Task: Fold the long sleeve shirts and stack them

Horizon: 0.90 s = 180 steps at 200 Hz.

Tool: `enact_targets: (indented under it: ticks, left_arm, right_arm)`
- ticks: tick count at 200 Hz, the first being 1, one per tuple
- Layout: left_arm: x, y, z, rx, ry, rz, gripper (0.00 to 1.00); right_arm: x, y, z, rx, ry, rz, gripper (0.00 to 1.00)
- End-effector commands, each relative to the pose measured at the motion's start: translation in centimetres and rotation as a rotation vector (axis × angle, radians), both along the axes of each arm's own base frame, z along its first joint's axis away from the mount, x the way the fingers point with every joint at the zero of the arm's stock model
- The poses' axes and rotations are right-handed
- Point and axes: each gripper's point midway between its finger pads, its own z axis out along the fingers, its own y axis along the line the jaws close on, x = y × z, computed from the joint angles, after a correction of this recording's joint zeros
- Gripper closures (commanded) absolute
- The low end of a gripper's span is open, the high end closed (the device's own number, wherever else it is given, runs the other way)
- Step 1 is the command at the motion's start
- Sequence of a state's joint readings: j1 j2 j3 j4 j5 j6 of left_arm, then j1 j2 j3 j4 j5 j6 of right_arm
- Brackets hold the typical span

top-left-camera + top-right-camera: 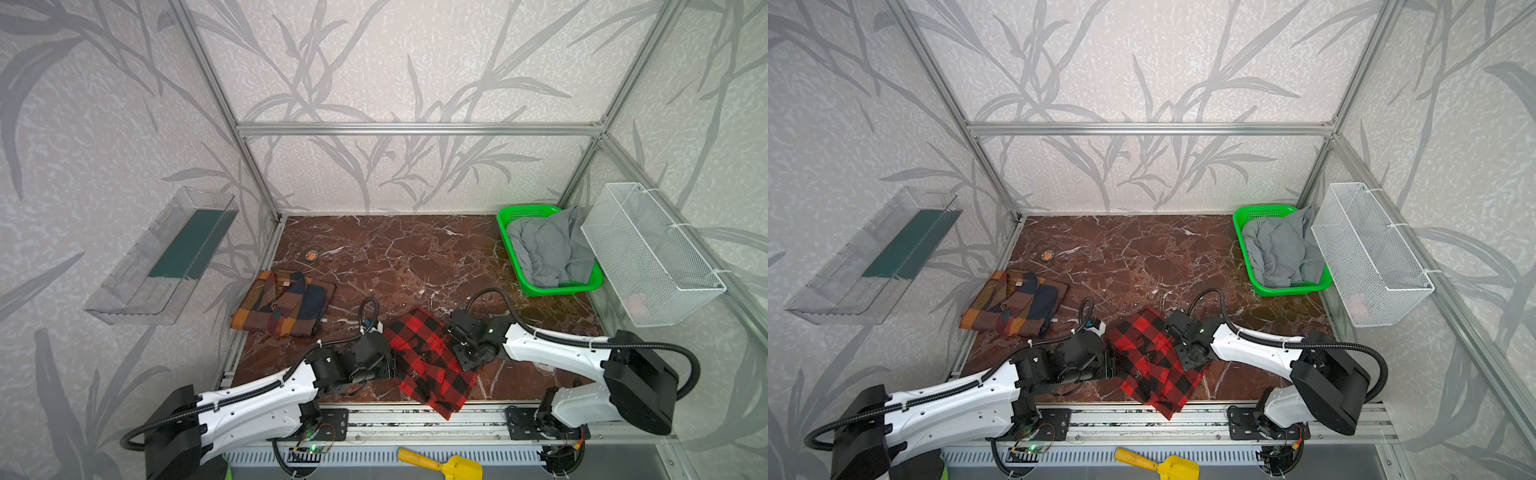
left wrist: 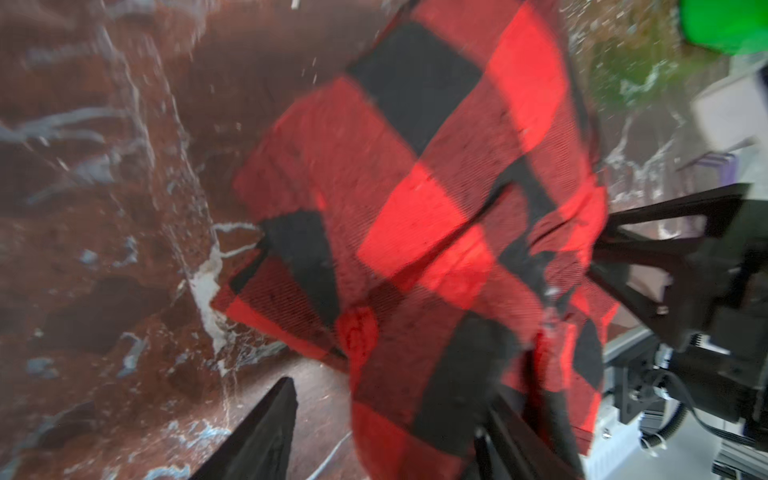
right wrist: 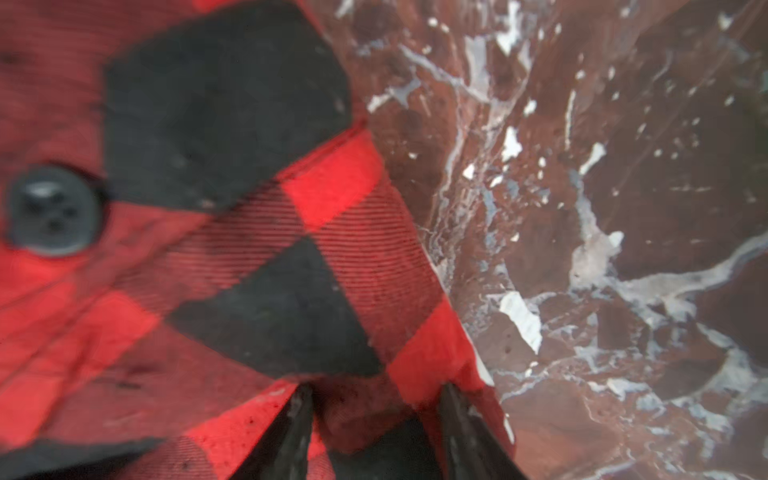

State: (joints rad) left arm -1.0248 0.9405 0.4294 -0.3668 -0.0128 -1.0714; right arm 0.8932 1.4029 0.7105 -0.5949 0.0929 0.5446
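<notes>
- In both top views you see the red-and-black shirt [image 1: 428, 365] [image 1: 1154, 370] lying partly folded and askew on the marble table [image 1: 395, 257] [image 1: 1133, 257]. It sits at the near middle, with one corner over the front rail [image 1: 395, 419] [image 1: 1121, 419]
- The plaid shirt [image 1: 282, 305] [image 1: 1013, 303] lies folded flat near the table's left edge, well apart from the red one, and no gripper touches it
- Your left gripper [image 1: 392, 361] [image 1: 1113, 363] is at the red-and-black shirt's left edge and your right gripper [image 1: 455, 343] [image 1: 1177, 343] is at its right edge, both low. From up here you cannot tell how wide either one stands
- In the far right corner a green basket [image 1: 505, 216] [image 1: 1239, 216] holds a crumpled grey cloth [image 1: 548, 249] [image 1: 1283, 249]
- In the left wrist view, which is blurred, your left gripper [image 2: 390, 395] stands wide open. One finger is over bare table [image 2: 104, 208], clear of the cloth, and the other is partly covered by a fold of the red-and-black shirt [image 2: 415, 208]. It has hold of nothing
- Across the shirt in that same view, your right gripper [image 2: 602, 245] points its fingers at the opposite edge
- In the right wrist view your right gripper [image 3: 376, 399] is part open and astride the edge of the red-and-black shirt [image 3: 249, 270], just beside bare table [image 3: 623, 208]. Cloth fills the gap between the fingers, but you cannot tell whether they pinch it
- A dark button [image 3: 54, 210] sits on the shirt further in
</notes>
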Motion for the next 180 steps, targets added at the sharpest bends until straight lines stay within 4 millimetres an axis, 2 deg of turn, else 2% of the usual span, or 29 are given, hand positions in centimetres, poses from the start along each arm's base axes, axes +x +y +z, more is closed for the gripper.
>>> enact_targets:
  ticks: [1,30,63,110,151,156,180]
  left_arm:
    - [1.3,-1.0,-0.3,-0.059,-0.027,0.090,0.33]
    - [2.3,-2.5,-0.9,-0.050,-0.034,0.077,0.33]
    - [4.7,-4.2,-0.7,-0.011,-0.084,0.061,0.33]
    - [9.9,-6.5,0.1,-0.075,-0.093,0.020,0.34]
    - [14.5,-11.2,2.2,-0.144,-0.151,-0.121,0.34]
    - [15.1,-12.0,2.6,-0.167,-0.149,-0.140,0.34]
    - [16.9,-14.9,4.0,-0.241,-0.145,-0.232,0.34]
  right_arm:
    - [-0.4,-1.2,-0.7,0.014,0.023,-0.050,0.50]
    - [-1.8,-1.2,-1.0,0.082,0.067,-0.104,0.52]
    - [-3.7,-1.2,-1.6,0.161,0.131,-0.155,0.54]
    - [-5.9,-0.7,-1.2,0.292,0.145,-0.200,0.57]
    - [-6.4,1.1,-1.3,0.314,0.118,-0.212,0.57]
    - [-6.9,1.8,-1.3,0.316,0.120,-0.182,0.57]
    - [-7.0,4.2,-1.1,0.331,0.105,-0.165,0.57]
